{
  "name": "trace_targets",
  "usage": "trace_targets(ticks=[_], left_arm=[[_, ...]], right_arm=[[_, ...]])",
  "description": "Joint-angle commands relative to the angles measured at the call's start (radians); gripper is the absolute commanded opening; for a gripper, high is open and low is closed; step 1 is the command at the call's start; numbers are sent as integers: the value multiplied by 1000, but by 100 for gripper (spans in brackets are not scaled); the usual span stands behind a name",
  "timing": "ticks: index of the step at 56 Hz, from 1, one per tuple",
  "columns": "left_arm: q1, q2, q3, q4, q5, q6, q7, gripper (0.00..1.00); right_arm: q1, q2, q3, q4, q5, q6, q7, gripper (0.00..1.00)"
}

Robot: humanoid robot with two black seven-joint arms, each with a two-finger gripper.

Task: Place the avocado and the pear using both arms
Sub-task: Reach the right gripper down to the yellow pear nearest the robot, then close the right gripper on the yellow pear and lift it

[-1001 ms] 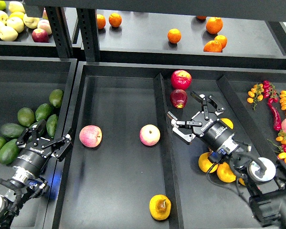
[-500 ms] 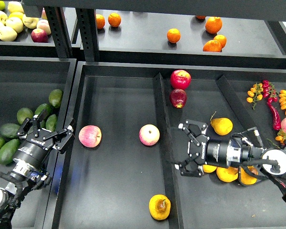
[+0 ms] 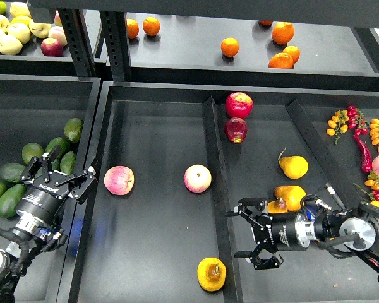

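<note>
moved: your right gripper has dropped toward the near edge since half a second ago, and now sits lower in its bin, fingers pointing left at the divider.
uncovered: that drop has bared two more yellow pears just behind the right arm; a third one stands clear beyond them.
right jaws: spread wide, holding nothing.
pear: you'll find the blotched pear in the middle bin, near its front edge, just left of the divider and close below-left of the right gripper, not touching it.
in the way: the divider rim runs between the right gripper and that pear.
left gripper: your left gripper has barely shifted; it hangs over the avocado bin's right edge, jaws apart and empty.
avocado: the avocados lie heaped in the left bin, partly under the left gripper, none held.
middle bin: two pink apples lie well apart from the pear, unmoved.
right bin, far end: two red apples sit by the divider.
far right: chillies and small tomatoes lie on the sloped tray.
shelf behind: oranges are scattered, with pale apples to the left.
</note>
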Motion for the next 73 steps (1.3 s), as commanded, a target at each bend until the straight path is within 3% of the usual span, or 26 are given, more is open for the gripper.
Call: trace_targets(ticks=[1, 54, 73], left_arm=[[0, 0, 1, 0, 0, 0, 0, 99], [0, 0, 4, -3, 1, 0, 0, 99], [3, 0, 4, -1, 3, 0, 0, 99]], right_arm=[[1, 10, -20, -7, -11, -2, 0, 97], [-5, 205, -63, -205, -29, -3, 0, 81], [-11, 224, -54, -236, -26, 1, 0, 66]])
